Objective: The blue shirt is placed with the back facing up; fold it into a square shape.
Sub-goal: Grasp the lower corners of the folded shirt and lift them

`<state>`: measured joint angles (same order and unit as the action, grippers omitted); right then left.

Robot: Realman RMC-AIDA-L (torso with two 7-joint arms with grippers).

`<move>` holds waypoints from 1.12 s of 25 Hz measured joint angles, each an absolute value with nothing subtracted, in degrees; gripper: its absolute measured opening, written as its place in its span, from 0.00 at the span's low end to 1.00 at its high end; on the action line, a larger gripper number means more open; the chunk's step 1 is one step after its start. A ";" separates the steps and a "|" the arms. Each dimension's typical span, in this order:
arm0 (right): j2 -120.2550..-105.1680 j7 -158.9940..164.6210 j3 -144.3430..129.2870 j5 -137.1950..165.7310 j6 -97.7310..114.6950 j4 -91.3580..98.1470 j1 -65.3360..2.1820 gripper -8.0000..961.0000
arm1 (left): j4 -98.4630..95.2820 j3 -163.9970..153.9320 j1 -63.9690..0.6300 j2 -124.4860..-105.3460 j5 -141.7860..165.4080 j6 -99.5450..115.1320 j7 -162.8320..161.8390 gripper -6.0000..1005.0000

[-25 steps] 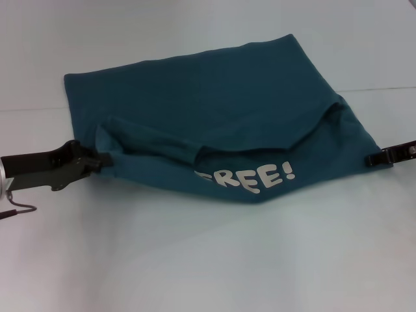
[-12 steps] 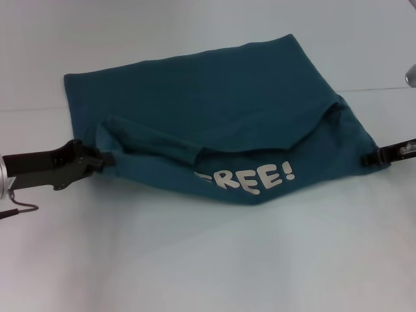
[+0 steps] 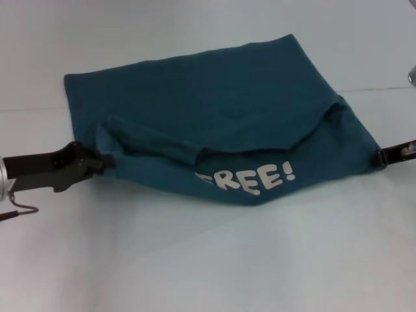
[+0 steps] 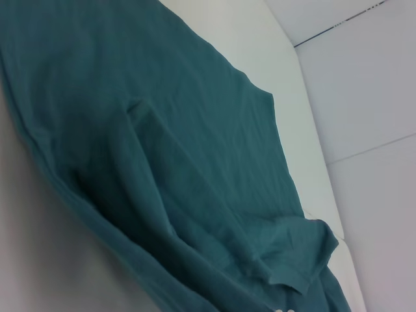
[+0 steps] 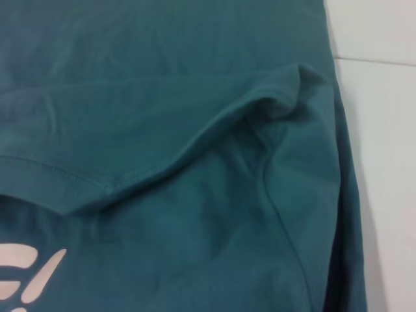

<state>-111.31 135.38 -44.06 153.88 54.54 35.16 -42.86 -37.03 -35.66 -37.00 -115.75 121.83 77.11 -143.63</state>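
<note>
My left claw [image 3: 103, 160] sits at the left end of the blue shirt [image 3: 214, 104], near the tabletop's [image 3: 195, 260] left edge, its tips buried in the rolled sleeve fold; it seems clamped on the cloth, though I cannot tell for sure. The shirt lies across the middle of the tabletop, partly folded, with the cream lettering [image 3: 250, 181] turned up along its near edge. Over the last second its shape has not changed. My right claw [image 3: 379, 156], beside the shirt's right corner, is closing, and I cannot tell how wide it stands. I judge this fold is not yet laid and that corner is being gripped.
</note>
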 joint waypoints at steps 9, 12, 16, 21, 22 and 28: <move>-111.07 135.86 -39.75 153.79 69.44 44.02 -42.02 0.05 | -38.23 -35.94 -37.16 -114.50 125.62 82.28 -144.01 0.04; -111.03 138.16 -39.98 154.66 79.36 48.24 -41.82 0.05 | -40.75 -35.94 -36.97 -114.05 129.24 87.40 -145.18 0.04; -111.91 140.74 -40.20 156.33 94.32 54.33 -40.83 0.06 | -45.46 -35.40 -35.34 -113.61 132.95 95.38 -146.47 0.04; -113.43 141.52 -40.46 157.03 102.42 57.75 -39.22 0.06 | -49.09 -35.32 -33.71 -113.59 136.31 101.85 -146.98 0.04; -113.73 141.63 -40.50 157.18 104.48 58.38 -38.77 0.07 | -49.76 -35.31 -33.32 -113.67 137.32 103.24 -147.02 0.04; -115.23 139.94 -40.45 156.40 113.10 59.54 -36.46 0.07 | -52.10 -35.32 -31.05 -114.18 140.24 109.29 -146.86 0.04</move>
